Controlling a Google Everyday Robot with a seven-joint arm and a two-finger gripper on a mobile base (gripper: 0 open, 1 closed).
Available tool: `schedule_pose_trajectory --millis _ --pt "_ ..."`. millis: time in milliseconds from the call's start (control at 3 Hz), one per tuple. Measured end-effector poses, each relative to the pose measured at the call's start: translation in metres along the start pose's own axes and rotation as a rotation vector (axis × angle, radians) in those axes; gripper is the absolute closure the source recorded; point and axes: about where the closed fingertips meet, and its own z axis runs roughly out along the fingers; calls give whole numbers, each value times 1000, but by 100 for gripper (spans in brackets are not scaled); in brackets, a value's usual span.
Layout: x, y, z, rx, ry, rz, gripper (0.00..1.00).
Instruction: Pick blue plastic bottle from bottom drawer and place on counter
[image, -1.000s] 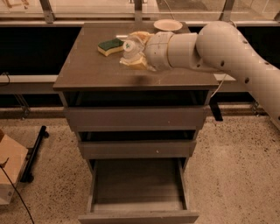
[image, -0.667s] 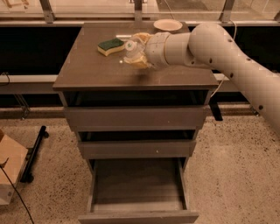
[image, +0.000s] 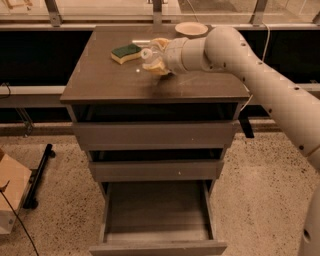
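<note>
My gripper (image: 154, 56) is over the counter (image: 115, 80), near its back middle, reaching in from the right. It is opening around the blue plastic bottle (image: 152, 55), a small pale translucent bottle lying sideways between the fingers with its white cap pointing left. The bottle hangs just above the counter surface or touches it; I cannot tell which. The bottom drawer (image: 157, 212) stands pulled open below, its grey floor bare.
A green and yellow sponge (image: 126, 52) lies on the counter left of the gripper. A shallow bowl (image: 191, 29) sits at the counter's back right. Two upper drawers (image: 155, 135) are shut. A cardboard box (image: 10, 200) stands on the floor at left.
The gripper with the bottle has moved a little toward the back of the counter and slightly lower. The sponge, bowl and drawers have not moved.
</note>
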Motion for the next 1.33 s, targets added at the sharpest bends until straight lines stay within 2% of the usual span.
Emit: schedule_pose_trajectory --millis 667,1000,1333 --pt "3 -1 5 -5 2 5 15" --pt "3 1 7 -9 0 5 0" --pt "3 1 8 -9 0 5 0"
